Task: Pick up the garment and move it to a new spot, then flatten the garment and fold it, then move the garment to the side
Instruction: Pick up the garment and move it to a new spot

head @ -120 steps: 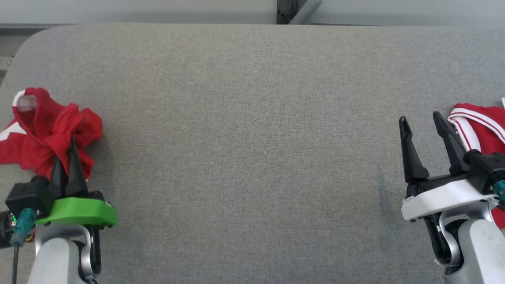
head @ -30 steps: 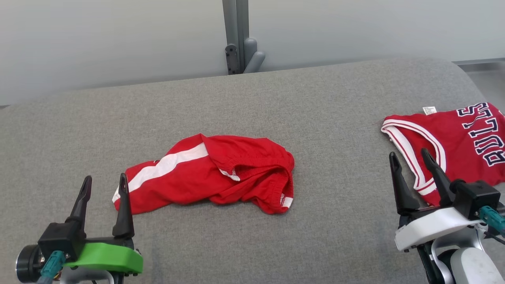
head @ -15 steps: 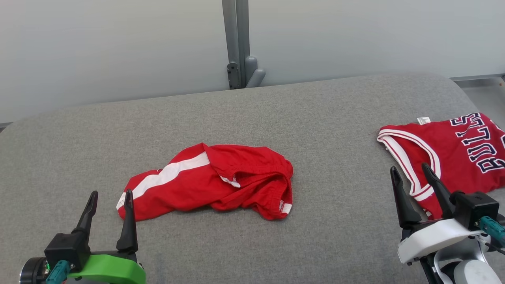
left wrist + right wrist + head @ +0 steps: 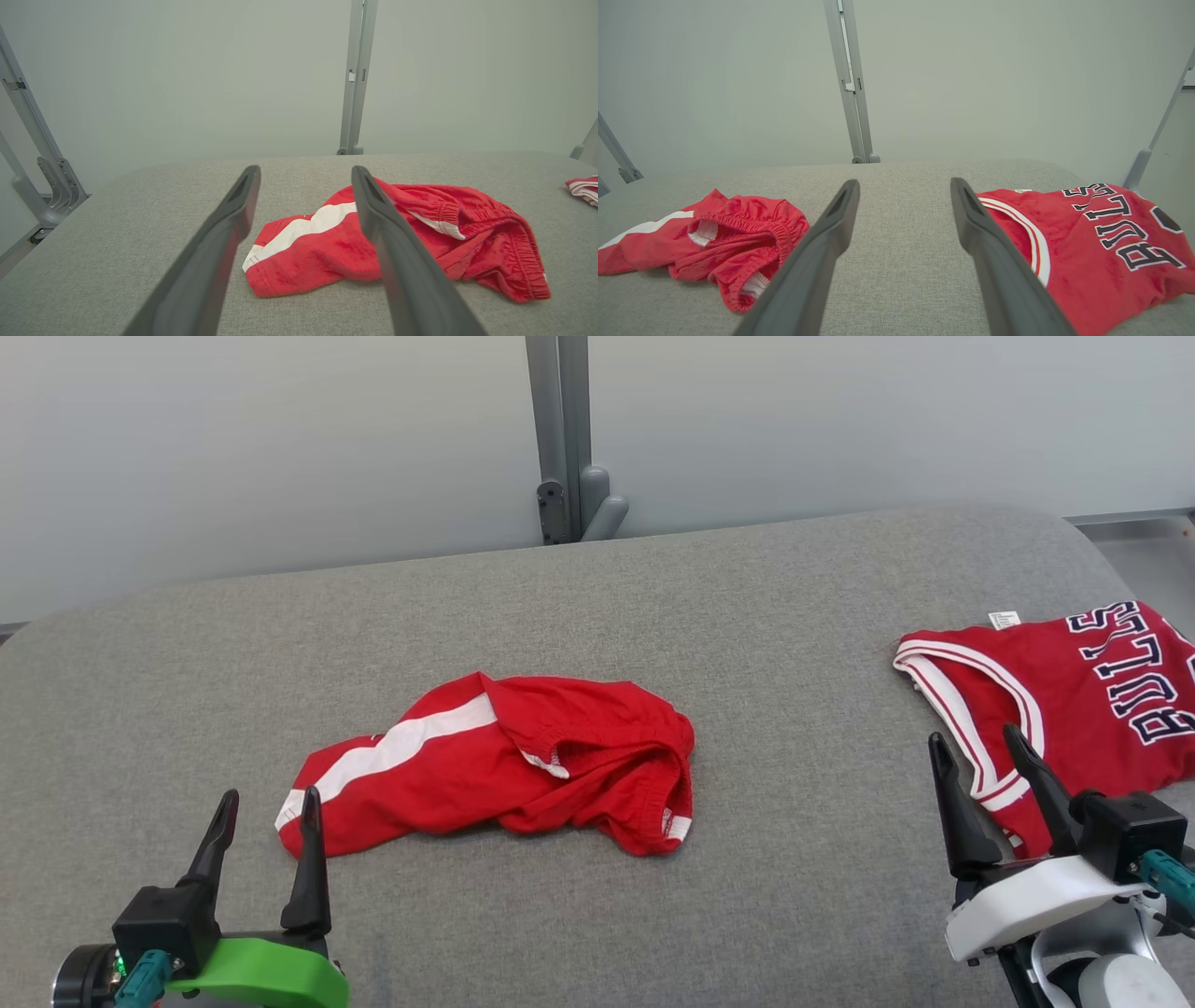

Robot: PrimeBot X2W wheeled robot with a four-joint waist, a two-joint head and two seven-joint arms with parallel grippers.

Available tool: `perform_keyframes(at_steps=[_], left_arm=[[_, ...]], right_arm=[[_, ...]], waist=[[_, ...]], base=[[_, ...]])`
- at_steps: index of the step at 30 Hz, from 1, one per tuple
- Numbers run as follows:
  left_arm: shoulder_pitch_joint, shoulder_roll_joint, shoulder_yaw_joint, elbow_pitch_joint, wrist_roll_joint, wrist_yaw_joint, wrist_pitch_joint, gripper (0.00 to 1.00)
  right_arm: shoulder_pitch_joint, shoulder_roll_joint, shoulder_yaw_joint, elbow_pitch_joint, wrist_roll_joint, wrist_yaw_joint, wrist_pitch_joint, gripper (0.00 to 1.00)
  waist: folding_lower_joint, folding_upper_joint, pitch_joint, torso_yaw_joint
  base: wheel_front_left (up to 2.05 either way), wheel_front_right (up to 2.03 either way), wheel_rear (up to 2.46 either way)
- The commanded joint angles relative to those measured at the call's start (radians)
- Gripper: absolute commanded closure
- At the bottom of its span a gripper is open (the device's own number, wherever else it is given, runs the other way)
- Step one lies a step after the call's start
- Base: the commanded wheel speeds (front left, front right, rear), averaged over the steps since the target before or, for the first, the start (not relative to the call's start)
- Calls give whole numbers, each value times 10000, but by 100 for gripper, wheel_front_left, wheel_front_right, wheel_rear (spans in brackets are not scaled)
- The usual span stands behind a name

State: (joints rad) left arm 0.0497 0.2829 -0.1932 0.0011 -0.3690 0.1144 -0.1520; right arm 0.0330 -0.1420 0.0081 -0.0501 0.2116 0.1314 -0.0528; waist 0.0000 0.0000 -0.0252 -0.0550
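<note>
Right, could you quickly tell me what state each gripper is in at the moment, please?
Left gripper: open, holding nothing, near the shorts.
Right gripper: open, holding nothing, near the jersey.

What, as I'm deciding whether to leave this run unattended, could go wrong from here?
1. The shorts lie crumpled, waistband doubled over; the open left claw might pinch several layers, so they won't flatten.
2. The open right claw sits beside the jersey and may snag its edge when reaching in.
3. The jersey occupies the right end of the table, so the folded shorts could land on it.
</note>
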Motion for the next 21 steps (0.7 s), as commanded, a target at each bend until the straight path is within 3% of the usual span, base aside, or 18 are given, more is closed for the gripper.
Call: perform_keyframes(at_steps=[1, 11, 21], left_arm=[[-69, 68, -2, -4, -34, 60, -2, 0], [-439, 19, -196, 105, -35, -67, -28, 0], [-1828, -453, -861, 554, 155, -478, -393, 0]], right_arm=[[-6, -45, -7, -32, 9, -15, 10, 0], [-234, -210, 549, 10, 85, -15, 177, 0], [-1815, -412, 3367, 1529, 920, -13, 120, 0]], waist=[[0, 0, 0, 6], [0, 0, 203, 298], [0, 0, 1368, 1723]], base=[[0, 0, 0], [0, 0, 0], [0, 0, 0]])
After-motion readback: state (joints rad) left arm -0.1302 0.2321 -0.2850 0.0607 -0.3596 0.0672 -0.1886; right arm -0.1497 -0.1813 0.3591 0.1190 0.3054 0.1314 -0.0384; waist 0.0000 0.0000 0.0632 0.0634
